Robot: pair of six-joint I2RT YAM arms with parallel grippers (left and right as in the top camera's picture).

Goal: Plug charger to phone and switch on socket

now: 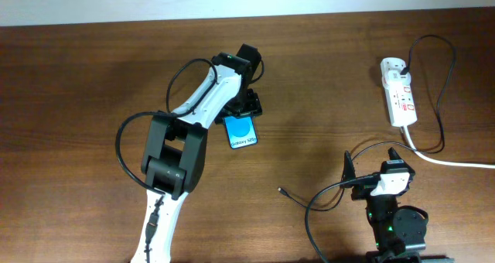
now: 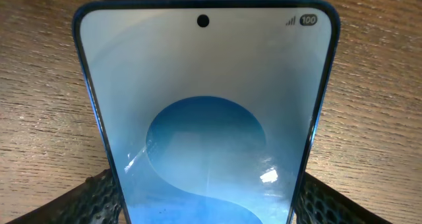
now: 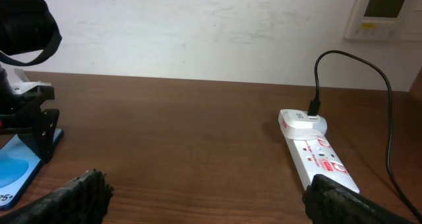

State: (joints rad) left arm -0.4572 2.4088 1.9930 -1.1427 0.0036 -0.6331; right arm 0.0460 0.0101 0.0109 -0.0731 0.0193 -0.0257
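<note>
From overhead, the left gripper (image 1: 246, 108) reaches to the far middle of the table (image 1: 77, 77) and sits over the far end of the phone (image 1: 242, 133), whose blue screen faces up. That leaves the near end free, and I judge that is where the plug must go in. The socket (image 1: 400, 93) lies well apart at the far right. The charger (image 1: 281, 191) runs from it in a loop, and its small plug lies loose on the wood just near-left of the right gripper (image 1: 373, 164), which is spread and holds nothing.

In the left wrist view the phone (image 2: 208, 105) fills the frame. A dark textured pad (image 2: 92, 197) lies against each long edge, so the fingers look pressed together on it, probably to steady it for the plug. I cannot tell whether it is lifted off the table.

The right wrist view shows both fingertips (image 3: 79, 197) wide apart with bare wood between them. The socket (image 3: 316, 151) is ahead on the right with the charger's white head plugged in at its far end. Its red-marked switches are too small to read, and the loose plug is out of this view.
</note>
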